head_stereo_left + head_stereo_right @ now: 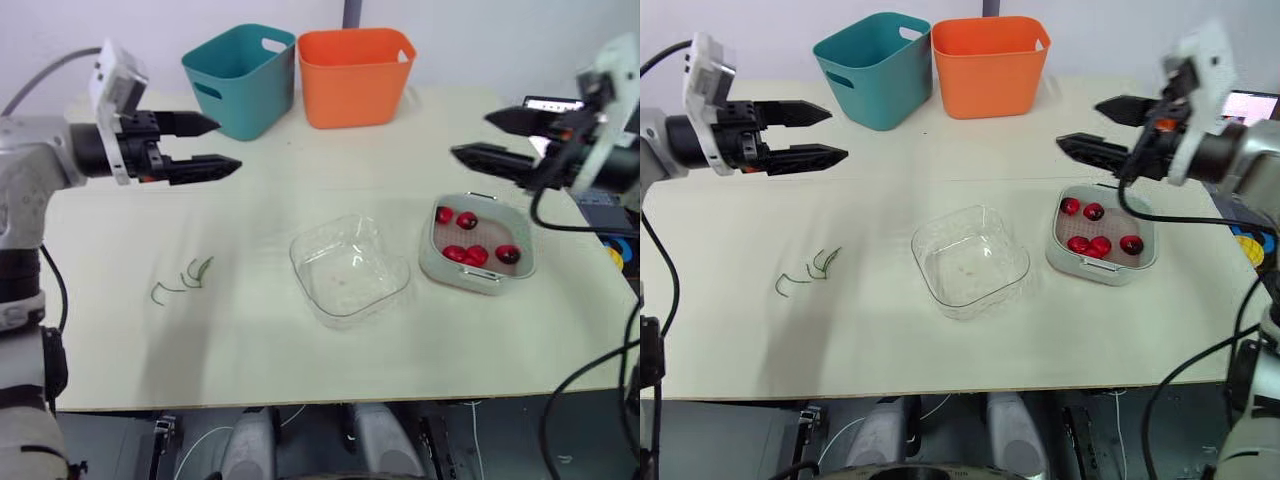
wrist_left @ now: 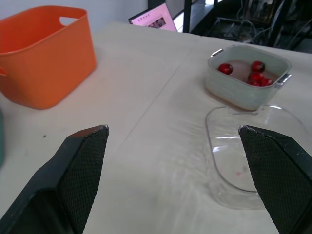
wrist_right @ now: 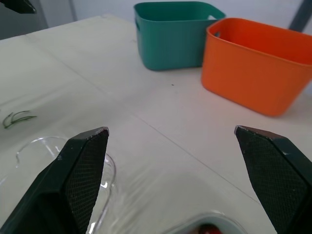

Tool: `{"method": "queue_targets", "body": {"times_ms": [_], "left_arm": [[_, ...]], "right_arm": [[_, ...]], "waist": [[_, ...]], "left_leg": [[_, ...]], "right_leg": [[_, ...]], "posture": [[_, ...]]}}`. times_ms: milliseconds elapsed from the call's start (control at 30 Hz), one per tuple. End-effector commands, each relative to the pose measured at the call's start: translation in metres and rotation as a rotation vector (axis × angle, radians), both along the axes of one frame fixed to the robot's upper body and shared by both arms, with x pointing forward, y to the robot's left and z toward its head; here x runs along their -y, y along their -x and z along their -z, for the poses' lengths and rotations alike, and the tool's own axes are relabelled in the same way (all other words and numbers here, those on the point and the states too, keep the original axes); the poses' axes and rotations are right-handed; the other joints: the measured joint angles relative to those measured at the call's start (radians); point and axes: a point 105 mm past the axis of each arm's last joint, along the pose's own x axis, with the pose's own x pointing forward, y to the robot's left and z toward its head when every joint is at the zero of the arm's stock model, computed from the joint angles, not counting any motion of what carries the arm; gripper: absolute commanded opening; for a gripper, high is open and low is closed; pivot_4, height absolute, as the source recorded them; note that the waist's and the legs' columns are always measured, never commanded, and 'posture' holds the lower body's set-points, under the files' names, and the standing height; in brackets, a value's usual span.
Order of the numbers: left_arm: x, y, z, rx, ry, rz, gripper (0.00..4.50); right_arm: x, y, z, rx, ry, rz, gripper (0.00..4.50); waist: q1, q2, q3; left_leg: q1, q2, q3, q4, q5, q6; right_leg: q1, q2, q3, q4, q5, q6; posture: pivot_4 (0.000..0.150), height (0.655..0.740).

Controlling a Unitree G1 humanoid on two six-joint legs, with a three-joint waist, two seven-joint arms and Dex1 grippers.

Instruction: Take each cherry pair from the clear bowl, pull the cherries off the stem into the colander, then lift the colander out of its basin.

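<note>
Left eye view: transparent square plastic bowl (image 1: pixel 350 268) empty mid-desk; red cherries (image 1: pixel 475 256) lie in the mesh colander (image 1: pixel 490 230) inside its pale green basin (image 1: pixel 430 262). Right gripper (image 1: pixel 470 135) hovers near, fingers wide. Left gripper (image 1: pixel 229 145), equally wide, is well apart. Looks like the right arm's lift.

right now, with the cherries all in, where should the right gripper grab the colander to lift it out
Grip the colander by the metal handle at its far end, from above, with the open right gripper. The handle juts past the basin rim, while its walls nest inside, likely leaving no other hold.
</note>
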Motion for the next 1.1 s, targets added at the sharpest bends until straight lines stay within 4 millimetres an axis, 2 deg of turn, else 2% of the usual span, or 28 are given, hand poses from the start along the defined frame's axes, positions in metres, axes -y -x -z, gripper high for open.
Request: {"method": "queue_targets", "body": {"times_ms": [33, 167, 333, 433, 533, 700, 800, 867, 1100], "left_arm": [[0.000, 0.003, -0.011, 0.055, -0.052, 0.017, 4.48], [0.019, 0.019, 0.001, 0.021, -0.152, 0.146, 4.48], [0.052, 0.047, 0.014, 0.003, -0.249, 0.376, 4.48], [0.072, 0.066, 0.017, 0.004, -0.251, 0.492, 4.48], [0.084, 0.078, 0.021, 0.005, -0.244, 0.545, 4.48], [0.092, 0.088, 0.037, -0.016, -0.244, 0.570, 4.48], [0.095, 0.090, 0.040, -0.025, -0.231, 0.567, 4.50], [0.096, 0.091, 0.041, -0.028, -0.225, 0.565, 4.50], [0.097, 0.092, 0.039, -0.026, -0.209, 0.542, 4.50]], "right_arm": [[0.012, 0.005, -0.007, 0.020, 0.061, 0.032, 4.50], [0.023, 0.022, 0.026, -0.150, 0.321, -0.039, 4.50], [0.032, 0.047, 0.060, -0.345, 0.605, -0.215, 4.50], [0.043, 0.048, 0.077, -0.402, 0.723, -0.244, 4.50], [0.050, 0.044, 0.088, -0.420, 0.783, -0.245, 4.50], [0.041, 0.039, 0.104, -0.427, 0.766, -0.279, 4.50], [0.038, 0.033, 0.110, -0.411, 0.776, -0.274, 3.91], [0.037, 0.030, 0.112, -0.401, 0.786, -0.270, 3.28], [0.034, 0.024, 0.118, -0.391, 0.806, -0.265, 3.28]], "waist": [[-0.004, 0.000, 0.000], [0.000, 0.001, 0.001], [-0.003, 0.002, 0.001], [-0.010, 0.002, 0.001], [-0.011, 0.002, 0.001], [-0.010, 0.002, 0.001], [-0.009, 0.002, 0.001], [-0.008, 0.002, 0.001], [-0.008, 0.002, 0.001]], "left_leg": [[0.000, 0.000, 0.000, 0.001, 0.000, 0.000], [-0.001, 0.000, 0.000, 0.000, 0.000, 0.000], [-0.001, 0.000, 0.002, 0.001, 0.000, 0.000], [0.000, 0.000, 0.002, 0.001, 0.000, 0.000], [0.000, 0.000, 0.002, 0.001, 0.000, 0.000], [0.001, 0.000, 0.002, 0.001, 0.000, 0.000], [0.000, 0.000, 0.002, 0.002, 0.000, 0.000], [0.000, 0.000, 0.002, 0.003, 0.000, 0.000], [0.000, 0.000, 0.002, 0.003, 0.000, 0.000]], "right_leg": [[0.000, 0.000, 0.000, 0.000, 0.000, 0.000], [0.000, 0.000, 0.000, -0.001, -0.001, 0.000], [0.000, -0.001, 0.001, -0.001, -0.001, 0.001], [0.000, -0.001, 0.001, -0.001, -0.002, 0.001], [-0.001, -0.001, 0.001, 0.000, -0.002, 0.001], [-0.001, 0.000, 0.002, 0.001, -0.001, 0.001], [0.000, 0.000, 0.002, 0.001, -0.001, 0.001], [0.000, 0.000, 0.002, 0.001, -0.001, 0.001], [0.000, 0.000, 0.001, 0.001, -0.001, 0.001]], "posture": [[0.150, 0.7400], [0.150, 0.7400], [0.150, 0.7400], [0.150, 0.7400], [0.150, 0.7400], [0.150, 0.7400], [0.150, 0.7400], [0.150, 0.7400], [0.150, 0.7400]]}}
